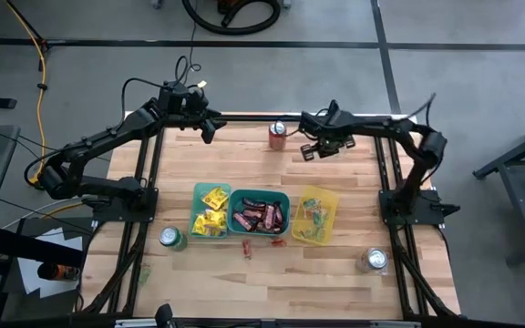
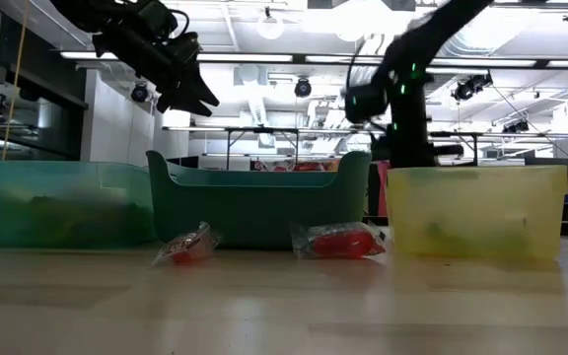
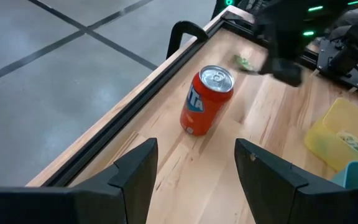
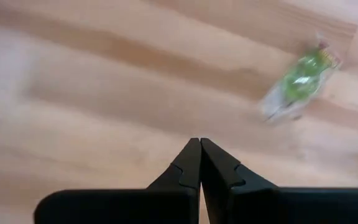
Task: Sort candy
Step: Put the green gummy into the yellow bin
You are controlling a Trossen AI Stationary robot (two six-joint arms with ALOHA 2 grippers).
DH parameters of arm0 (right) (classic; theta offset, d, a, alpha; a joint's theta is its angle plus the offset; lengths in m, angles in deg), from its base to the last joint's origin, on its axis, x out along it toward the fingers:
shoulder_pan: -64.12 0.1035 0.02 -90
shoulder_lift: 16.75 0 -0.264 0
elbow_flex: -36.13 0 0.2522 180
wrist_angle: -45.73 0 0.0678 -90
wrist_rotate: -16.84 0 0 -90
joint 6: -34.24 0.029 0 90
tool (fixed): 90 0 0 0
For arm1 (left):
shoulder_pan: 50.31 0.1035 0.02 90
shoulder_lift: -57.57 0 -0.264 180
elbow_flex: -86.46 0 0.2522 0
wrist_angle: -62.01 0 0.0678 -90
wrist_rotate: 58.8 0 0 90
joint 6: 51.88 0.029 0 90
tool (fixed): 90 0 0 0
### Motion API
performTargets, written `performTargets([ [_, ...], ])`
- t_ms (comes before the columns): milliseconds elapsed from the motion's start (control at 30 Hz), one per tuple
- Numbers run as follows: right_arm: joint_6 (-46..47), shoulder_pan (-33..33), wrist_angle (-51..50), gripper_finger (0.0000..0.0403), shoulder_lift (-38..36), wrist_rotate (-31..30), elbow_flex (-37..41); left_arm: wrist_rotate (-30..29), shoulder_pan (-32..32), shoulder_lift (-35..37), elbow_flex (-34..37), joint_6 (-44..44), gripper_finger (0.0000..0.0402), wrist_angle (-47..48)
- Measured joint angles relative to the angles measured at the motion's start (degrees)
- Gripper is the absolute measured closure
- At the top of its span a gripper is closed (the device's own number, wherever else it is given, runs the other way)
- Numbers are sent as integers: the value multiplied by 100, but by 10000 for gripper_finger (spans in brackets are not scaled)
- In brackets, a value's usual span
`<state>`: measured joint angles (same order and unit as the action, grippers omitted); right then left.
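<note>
My right jaws (image 4: 200, 146) are pressed together, empty; the green candy (image 4: 303, 78) lies up-right of them in my wrist frame, long axis slanting, nearer me than the left arm.

Three bins (image 1: 259, 197), three cans (image 1: 277, 134)

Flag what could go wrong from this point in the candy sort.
The right gripper is shut on nothing, with the green candy lying off to its side, so this pick looks missed. Two red candies still lie outside the bins. The open left gripper hangs near the red can and might tip it.
</note>
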<state>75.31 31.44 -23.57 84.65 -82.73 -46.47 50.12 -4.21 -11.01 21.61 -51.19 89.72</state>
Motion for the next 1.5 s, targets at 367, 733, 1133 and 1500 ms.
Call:
performTargets([
  [367, 844, 91, -196, 399, -908, -490, 63, 4, 0, 0, 0, 251, 200, -7],
  [733, 1452, -800, 1237, 247, -882, -119, 1206, 2, 0, 0, 0, 133, 200, -16],
  [1133, 1911, -1109, 1478, 192, -598, -244, 1547, 0, 0, 0, 0, 87, 200, -201],
  [1500, 1890, -925, 1331, 319, -253, -203, 1526, 224, 0, 0, 1, 207, 200, -346],
])
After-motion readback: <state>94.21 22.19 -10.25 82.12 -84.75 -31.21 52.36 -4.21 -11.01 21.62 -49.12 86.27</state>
